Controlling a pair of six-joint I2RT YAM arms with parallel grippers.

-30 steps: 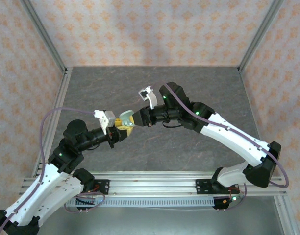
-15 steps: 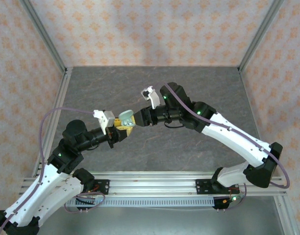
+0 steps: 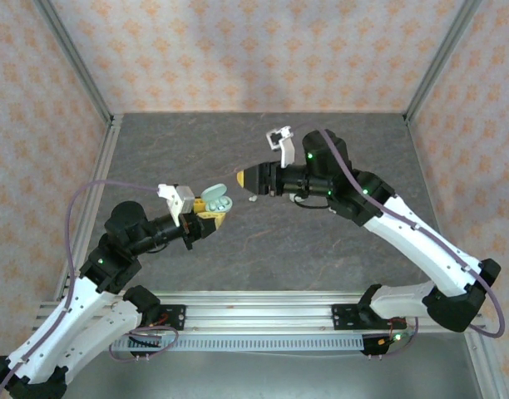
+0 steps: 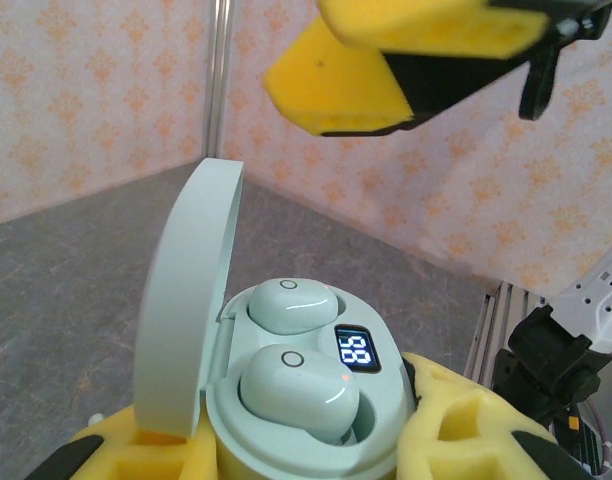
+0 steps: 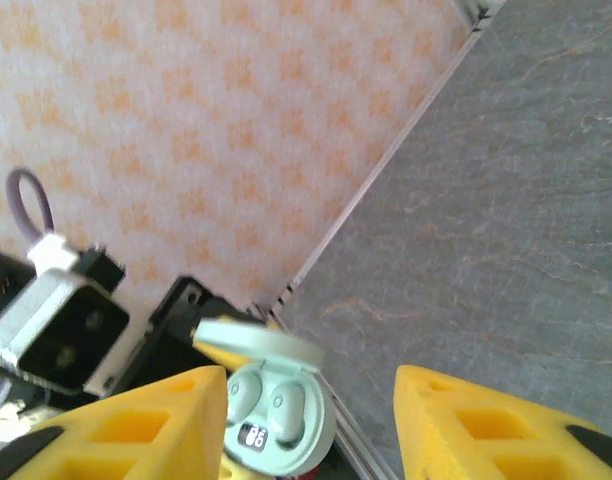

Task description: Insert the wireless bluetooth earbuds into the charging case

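The charging case (image 4: 286,455) is a smooth, pale-mint oval of glossy plastic. Its rounded lid (image 4: 186,310) is hinged up and stands almost upright. Inside sit two earbuds (image 4: 291,303), pebble-shaped and the same pale mint, each in its own well, side by side. A small black display (image 4: 353,350) with lit white digits lies just beside them on the inner face. The nearer bud carries a faint orange glint (a light or a reflection, I cannot tell which).

The left fingers (image 4: 466,430) are faced with coarse yellow foam cut with square pockets. They are closed narrowly on the case's lower body, one pad against each side. The case (image 3: 219,199) is thus held in the air over the surface (image 3: 155,141), left of its middle and well away from every edge, at the tips of the left fingers (image 3: 210,215).

The right fingers (image 5: 146,425) are wedge-shaped pads of the same yellow foam. They stand moderately apart, holding and touching nothing. Through their gap the open case (image 5: 311,430) shows beyond them. From above, the right fingers (image 3: 249,177) point at the case from near the surface's middle, close to it but apart.

The surface is matte grey with fine stone-like veining.
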